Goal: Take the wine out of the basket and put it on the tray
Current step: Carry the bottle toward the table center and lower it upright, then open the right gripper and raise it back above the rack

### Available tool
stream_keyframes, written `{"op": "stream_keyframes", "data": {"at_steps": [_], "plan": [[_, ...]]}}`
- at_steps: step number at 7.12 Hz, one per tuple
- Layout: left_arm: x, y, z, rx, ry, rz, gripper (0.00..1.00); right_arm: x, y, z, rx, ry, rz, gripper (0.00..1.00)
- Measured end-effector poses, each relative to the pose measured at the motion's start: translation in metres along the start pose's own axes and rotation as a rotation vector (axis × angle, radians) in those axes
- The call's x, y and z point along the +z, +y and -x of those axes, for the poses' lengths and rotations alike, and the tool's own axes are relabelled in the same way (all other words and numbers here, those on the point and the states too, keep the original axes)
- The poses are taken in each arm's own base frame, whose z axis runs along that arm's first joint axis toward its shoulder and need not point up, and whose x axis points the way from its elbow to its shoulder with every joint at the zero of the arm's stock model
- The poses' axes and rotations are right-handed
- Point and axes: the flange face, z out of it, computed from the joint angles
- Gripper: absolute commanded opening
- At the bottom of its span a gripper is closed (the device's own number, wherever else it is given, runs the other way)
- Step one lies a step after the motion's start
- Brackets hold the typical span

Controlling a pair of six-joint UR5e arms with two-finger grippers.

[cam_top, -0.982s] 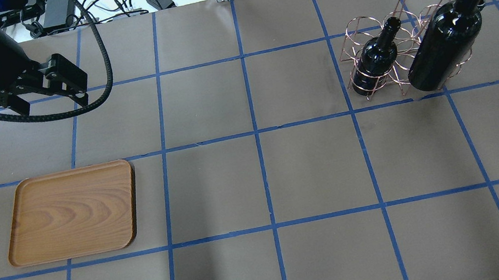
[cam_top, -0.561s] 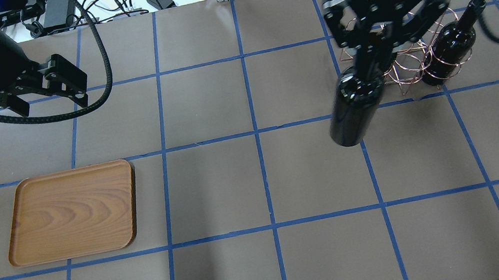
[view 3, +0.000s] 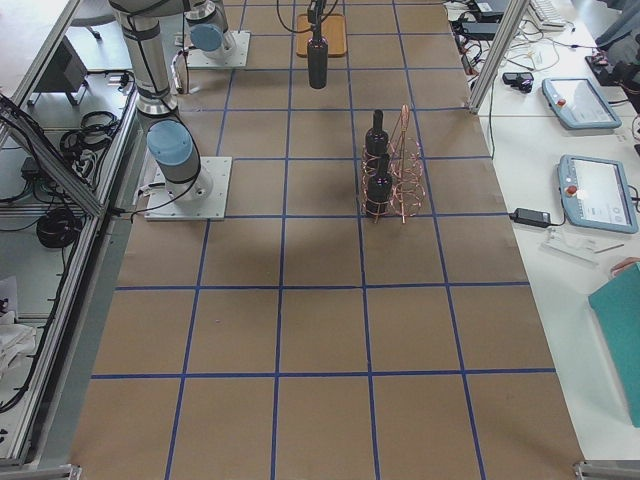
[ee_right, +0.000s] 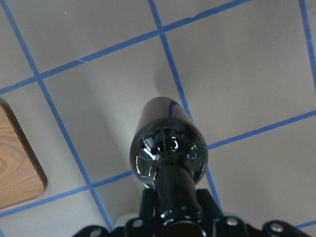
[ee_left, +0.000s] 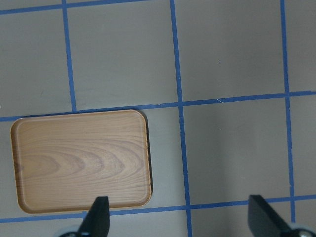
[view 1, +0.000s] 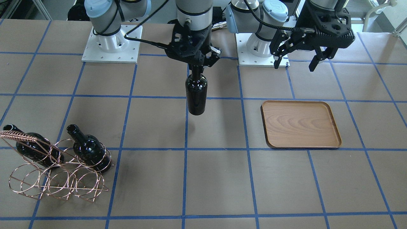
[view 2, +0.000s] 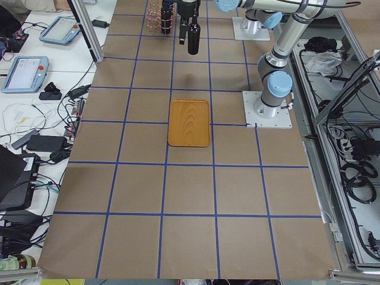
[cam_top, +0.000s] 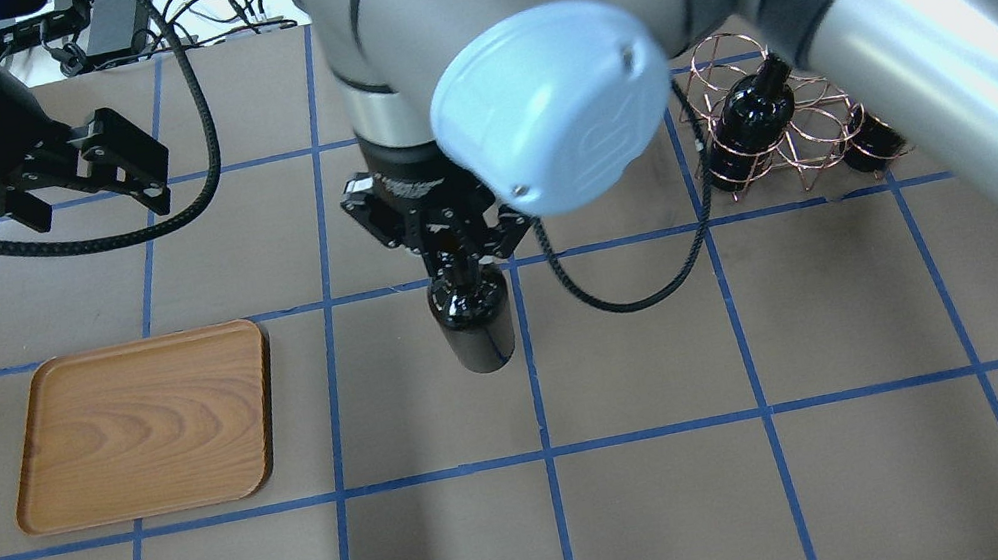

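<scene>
Hanging upright, wine (view 1: 196,95) neck pinched by right gripper (view 1: 197,67); left gripper (view 1: 294,66) spread, empty

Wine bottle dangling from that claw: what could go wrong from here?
1. The right claw holds the glossy wine bottle only by its slim neck, above the table; it could slip and drop.
2. The tray has a raised rim; the bottle's base might catch it and tip.
3. The left claw hangs open near the tray, so the two claws might bump.
</scene>
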Motion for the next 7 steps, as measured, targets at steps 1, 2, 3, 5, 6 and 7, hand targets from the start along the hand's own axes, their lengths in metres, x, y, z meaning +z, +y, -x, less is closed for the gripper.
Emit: {"op": "stream_keyframes", "data": {"at_steps": [1, 2, 3, 5, 6, 7], "plan": [[0.000, 0.000, 0.001, -0.001, -0.001, 0.002, 1.00, 0.019, 0.004, 0.018, 0.000, 0.000, 0.003, 0.35], [0.001, 0.000, 0.002, -0.001, -0.002, 0.006, 1.00, 0.031, 0.006, 0.029, 0.000, -0.003, 0.005, 0.39], [0.003, 0.000, 0.002, -0.001, -0.001, 0.009, 1.00, 0.038, 0.007, 0.035, 0.008, -0.006, 0.005, 0.43], [0.003, 0.000, 0.002, -0.002, -0.002, 0.014, 1.00, 0.050, 0.005, 0.043, 0.015, -0.008, 0.004, 0.95], [0.003, 0.000, 0.003, -0.003, -0.002, 0.014, 1.00, 0.056, 0.003, 0.045, 0.010, -0.007, 0.001, 1.00], [0.003, 0.000, 0.003, -0.004, -0.003, 0.013, 1.00, 0.057, 0.000, 0.046, -0.004, -0.009, -0.004, 1.00]]}}
